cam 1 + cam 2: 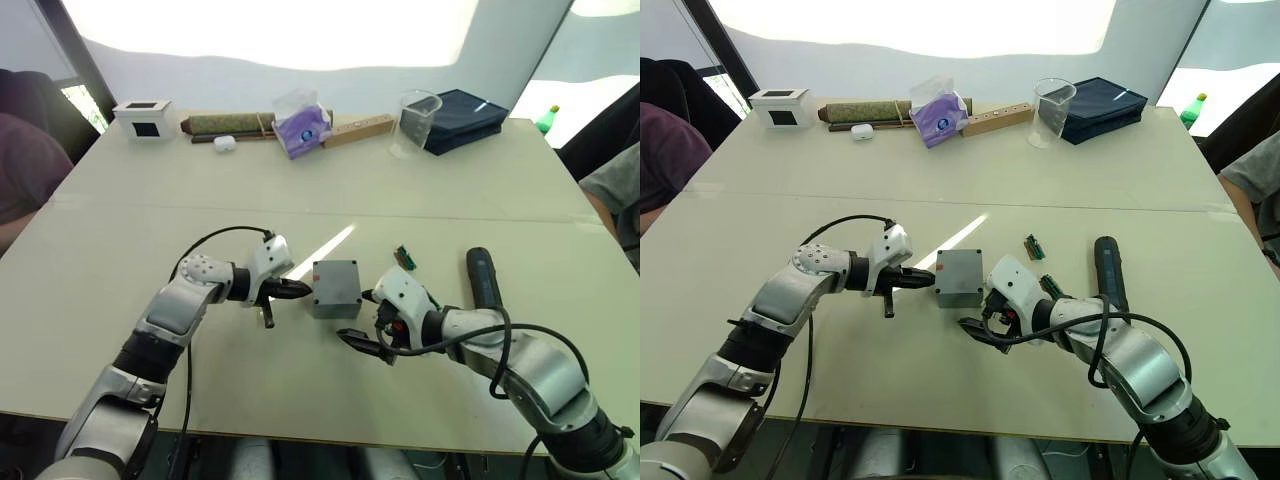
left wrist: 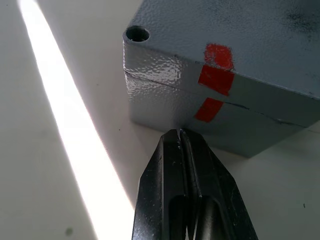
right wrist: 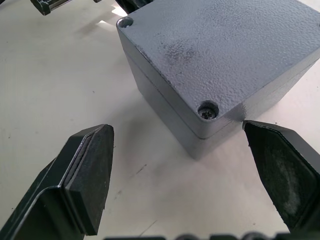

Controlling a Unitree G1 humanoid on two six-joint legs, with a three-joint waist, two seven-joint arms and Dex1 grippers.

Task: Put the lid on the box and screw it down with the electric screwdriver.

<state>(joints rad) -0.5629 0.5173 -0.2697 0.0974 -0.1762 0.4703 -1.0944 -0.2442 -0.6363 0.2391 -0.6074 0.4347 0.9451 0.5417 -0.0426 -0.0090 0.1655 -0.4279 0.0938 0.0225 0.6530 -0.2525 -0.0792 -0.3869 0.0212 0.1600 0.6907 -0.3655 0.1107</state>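
Note:
The grey box (image 1: pixel 336 296) stands mid-table with the lid (image 1: pixel 335 272) seated on top of it. Red marks (image 2: pixel 216 75) cross the seam between lid (image 2: pixel 225 30) and box (image 2: pixel 165 107). My left gripper (image 1: pixel 305 291) is shut and empty, its tip (image 2: pixel 180 134) right at the box's left side, near the red marks. My right gripper (image 1: pixel 362 320) is open just right of the box, its fingers (image 3: pixel 90 170) spread around a lid corner with a screw (image 3: pixel 207 112) in its hole. The black electric screwdriver (image 1: pixel 483 278) lies on the table to the right of that gripper.
A small green circuit board (image 1: pixel 404 257) lies between box and screwdriver. Along the far edge stand a white cube (image 1: pixel 143 118), a green roll (image 1: pixel 225 124), a purple bag (image 1: pixel 302 128), a wooden block (image 1: pixel 357 129), a clear beaker (image 1: pixel 415 122) and a dark blue case (image 1: pixel 462 118). People sit at both sides.

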